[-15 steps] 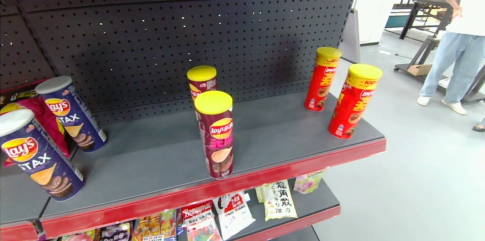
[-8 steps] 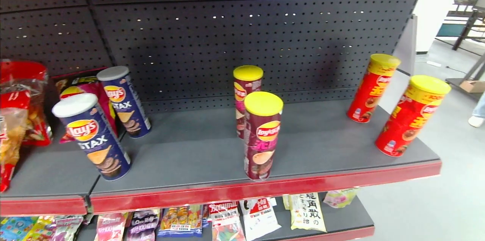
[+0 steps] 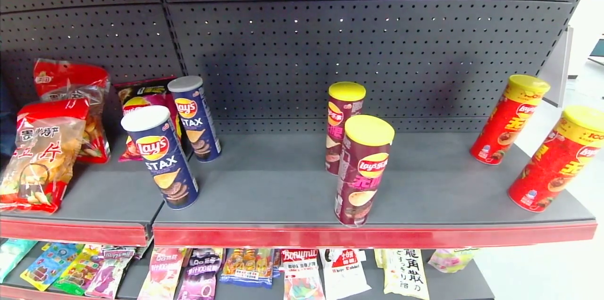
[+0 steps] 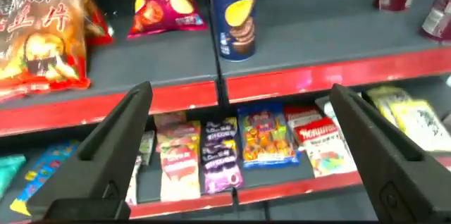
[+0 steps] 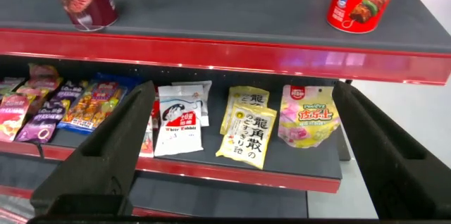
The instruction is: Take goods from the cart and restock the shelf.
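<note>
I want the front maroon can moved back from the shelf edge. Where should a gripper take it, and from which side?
Take the front maroon can around the middle of its round body, coming level from the shelf's open front, a finger on either side. It stands upright by the red shelf edge with a second maroon can close behind, so the front looks clearest.

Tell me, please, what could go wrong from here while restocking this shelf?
1. The front maroon can stands right by the red front edge of the shelf; a bump from an arm could well knock it off.
2. The nearer red can stands close to the shelf's right end, so it might get pushed over the side when new goods go in.
</note>
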Tool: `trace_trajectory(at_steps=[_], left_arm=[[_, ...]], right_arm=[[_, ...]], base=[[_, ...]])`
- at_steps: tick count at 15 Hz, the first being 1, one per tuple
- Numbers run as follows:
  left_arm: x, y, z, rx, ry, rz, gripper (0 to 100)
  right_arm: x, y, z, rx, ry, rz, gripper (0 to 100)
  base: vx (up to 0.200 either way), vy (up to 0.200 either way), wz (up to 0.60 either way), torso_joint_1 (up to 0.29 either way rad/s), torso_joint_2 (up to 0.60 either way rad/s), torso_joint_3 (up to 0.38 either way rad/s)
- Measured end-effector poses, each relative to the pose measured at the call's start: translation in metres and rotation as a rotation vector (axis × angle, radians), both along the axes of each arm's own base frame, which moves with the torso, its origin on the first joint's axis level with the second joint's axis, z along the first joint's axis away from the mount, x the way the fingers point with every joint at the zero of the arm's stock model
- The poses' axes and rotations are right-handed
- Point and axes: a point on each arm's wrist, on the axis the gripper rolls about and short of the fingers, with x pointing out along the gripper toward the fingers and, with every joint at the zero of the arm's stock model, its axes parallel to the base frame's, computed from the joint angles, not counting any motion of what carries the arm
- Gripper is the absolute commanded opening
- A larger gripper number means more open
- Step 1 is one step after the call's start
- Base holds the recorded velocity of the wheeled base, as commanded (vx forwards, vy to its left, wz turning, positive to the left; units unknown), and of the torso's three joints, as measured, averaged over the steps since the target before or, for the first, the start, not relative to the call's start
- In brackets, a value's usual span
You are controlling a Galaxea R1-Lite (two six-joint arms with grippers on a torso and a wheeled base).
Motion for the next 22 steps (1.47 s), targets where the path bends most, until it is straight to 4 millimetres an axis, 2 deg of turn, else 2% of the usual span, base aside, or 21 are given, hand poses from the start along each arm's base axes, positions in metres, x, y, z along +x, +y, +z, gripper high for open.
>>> trace_trajectory(at_steps=[3, 11, 16, 18, 20, 22], left_arm=[[0.003, 0.003, -0.010, -0.057, 0.038, 0.165, 100], [0.006, 0.002, -0.022, -0.025, 0.151, 0.401, 100], [0.001, -0.005, -0.025, -0.075, 0.002, 0.112, 100], [0.000, -0.005, -0.028, -0.067, -0.010, 0.092, 100], [0.002, -0.005, -0.025, -0.021, -0.101, 0.097, 100], [0.003, -0.005, -0.030, -0.032, -0.092, 0.077, 100]], right_arm=[[0.000, 0.000, 0.000, 0.000, 0.000, 0.000, 100], [0.000, 0.000, 0.000, -0.001, 0.000, 0.001, 100], [0.000, 0.000, 0.000, 0.000, 0.000, 0.001, 100], [0.000, 0.000, 0.000, 0.000, 0.000, 0.001, 100], [0.000, 0.000, 0.000, 0.000, 0.000, 0.000, 100], [0.000, 0.000, 0.000, 0.000, 0.000, 0.001, 100]], base=[[0.000, 0.000, 0.00, 0.000, 0.00, 0.000], [0.000, 0.000, 0.00, 0.000, 0.00, 0.000], [0.000, 0.000, 0.00, 0.000, 0.00, 0.000], [0.000, 0.000, 0.00, 0.000, 0.00, 0.000], [0.000, 0.000, 0.00, 0.000, 0.00, 0.000], [0.000, 0.000, 0.00, 0.000, 0.00, 0.000]])
